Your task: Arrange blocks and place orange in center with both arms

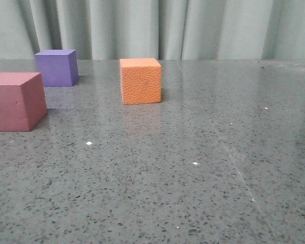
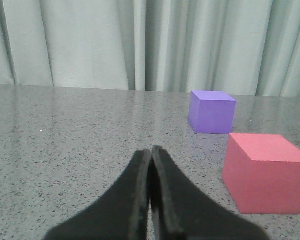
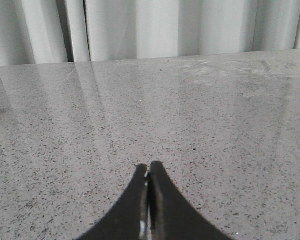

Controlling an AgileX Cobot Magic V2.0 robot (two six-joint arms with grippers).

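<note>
On speckled grey table (image 1: 203,193) | pale curtain (image 1: 193,28) behind | both arms' fingers (image 2: 140,170) pressed together, empty

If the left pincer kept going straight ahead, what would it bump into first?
Probably nothing on the table: the shut left pincer points past the purple block and pink-red block, which sit off to one side. Only the curtain lies ahead.

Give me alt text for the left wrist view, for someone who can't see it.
The left gripper, shut and empty, sits low over a grey speckled table. Ahead and to one side stand a pink-red block and, farther off, a purple block; an orange sliver shows at the frame edge. Pale curtains hang behind.
</note>
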